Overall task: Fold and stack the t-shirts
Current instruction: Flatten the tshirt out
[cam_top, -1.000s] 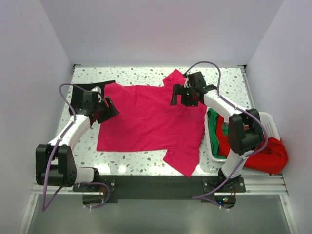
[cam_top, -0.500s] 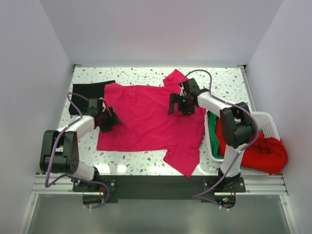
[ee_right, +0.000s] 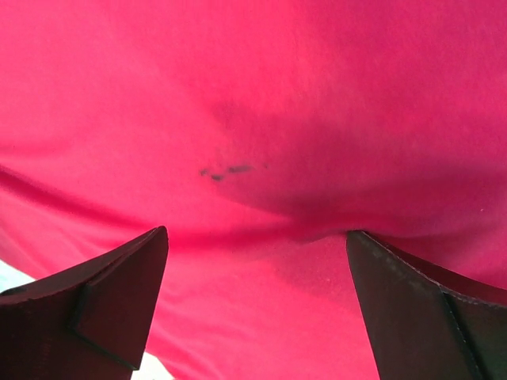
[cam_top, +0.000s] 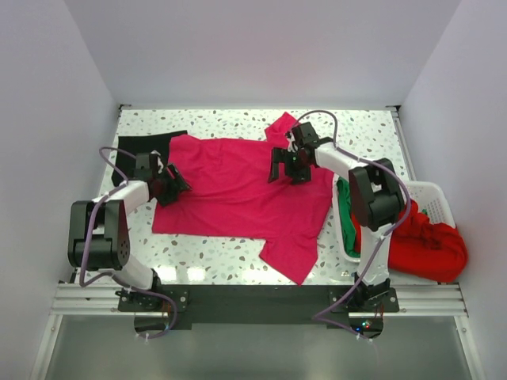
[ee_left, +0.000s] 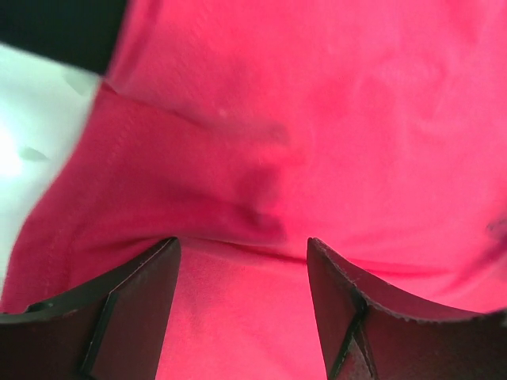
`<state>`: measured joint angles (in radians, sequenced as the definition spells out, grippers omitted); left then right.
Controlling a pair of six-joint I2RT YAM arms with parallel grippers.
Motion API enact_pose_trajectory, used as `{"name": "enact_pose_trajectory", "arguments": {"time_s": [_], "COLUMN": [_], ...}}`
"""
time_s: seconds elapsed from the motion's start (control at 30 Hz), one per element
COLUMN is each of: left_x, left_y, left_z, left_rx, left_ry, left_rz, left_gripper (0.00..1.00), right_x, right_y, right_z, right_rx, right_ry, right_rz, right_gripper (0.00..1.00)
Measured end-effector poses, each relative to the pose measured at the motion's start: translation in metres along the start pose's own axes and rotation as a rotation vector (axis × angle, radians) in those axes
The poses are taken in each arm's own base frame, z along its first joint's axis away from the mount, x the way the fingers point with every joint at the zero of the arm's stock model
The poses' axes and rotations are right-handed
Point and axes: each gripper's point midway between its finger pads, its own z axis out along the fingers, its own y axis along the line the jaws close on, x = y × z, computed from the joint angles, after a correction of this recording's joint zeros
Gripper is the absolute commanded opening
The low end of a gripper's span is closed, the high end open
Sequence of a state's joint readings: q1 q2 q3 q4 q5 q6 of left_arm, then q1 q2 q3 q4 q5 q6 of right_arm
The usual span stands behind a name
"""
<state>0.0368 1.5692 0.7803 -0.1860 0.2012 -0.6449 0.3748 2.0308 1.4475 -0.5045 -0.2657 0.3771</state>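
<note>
1. Magenta-pink t-shirt (cam_top: pixel 238 198) is lying spread over the middle of the table (cam_top: pixel 214 258). Dial is centred on the table, 12 pointing away from the arm bases. One sleeve (cam_top: pixel 289 255) is trailing toward 5 o'clock, nearest the bases.
2. Basket (cam_top: pixel 440 194) is sitting at 4 o'clock, holding the red t-shirt (cam_top: pixel 432 249) and green t-shirt (cam_top: pixel 345 207), both bunched and unfolded. The pink shirt's right edge is running just beside the basket wall.
3. Left gripper (cam_top: pixel 173 185) is sitting low at 9 o'clock over the pink shirt's left edge. In the wrist view its fingers (ee_left: pixel 119 317) are spread and clamping nothing, with a creased ridge of cloth lying just ahead.
4. Right gripper (cam_top: pixel 285 172) is working at 1 o'clock over the shirt's upper body. Its fingers (ee_right: pixel 95 309) are wide apart and pinching nothing, with cloth close beneath.
5. Black t-shirt (cam_top: pixel 142 145) is lying at 10 o'clock, meeting the pink shirt's far-left corner. Can't tell which one is overlapping.
6. Judging: both arms are lining up grasps for the pink shirt's first fold and the black one is already folded, so the task is looking partly done.
7. Doing it well:
   - pinch a raised wrinkle or an edge, not flat cloth
   - take the top layer only
   - close both sides before lifting
   - lift together so the fold line is running straight
   - keep the cloth from snagging the basket wall
</note>
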Motion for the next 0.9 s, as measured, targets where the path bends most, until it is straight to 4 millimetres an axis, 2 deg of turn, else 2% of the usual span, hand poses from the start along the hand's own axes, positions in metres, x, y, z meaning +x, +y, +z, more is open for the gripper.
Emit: {"name": "enact_pose_trajectory", "arguments": {"time_s": [0.2,0.4,0.53,0.63,0.7,0.8,0.9], "left_x": [-0.018,-0.022,-0.032,-0.045,-0.048,-0.040,-0.014], "left_y": [0.011,0.015,0.009,0.001,0.002,0.018,0.047], "left_z": [0.001,-0.004,-0.029,-0.063,-0.084,-0.107,-0.110], "left_rx": [-0.039,-0.064,-0.062,-0.062,-0.080,-0.144,-0.249], "left_ry": [-0.031,-0.042,-0.102,-0.202,-0.253,-0.309,-0.284], "left_rz": [0.004,0.053,0.072,0.071,0.053,-0.015,-0.099], "left_gripper": [0.71,0.71,0.71,0.72,0.71,0.68,0.65], "right_x": [-0.014,-0.020,-0.027,-0.034,-0.041,-0.051,-0.049], "right_y": [0.009,0.016,0.023,0.030,0.037,0.044,0.048], "right_z": [0.007,0.010,0.011,0.005,-0.001,-0.008,-0.015], "right_rx": [-0.020,-0.040,-0.064,-0.082,-0.099,-0.117,-0.130], "right_ry": [0.004,0.020,0.034,0.034,0.019,-0.005,0.004], "right_rz": [-0.002,-0.007,-0.010,-0.016,-0.025,-0.033,-0.031], "right_gripper": [0.98,0.98,0.98,0.98,0.98,0.98,0.98]}}
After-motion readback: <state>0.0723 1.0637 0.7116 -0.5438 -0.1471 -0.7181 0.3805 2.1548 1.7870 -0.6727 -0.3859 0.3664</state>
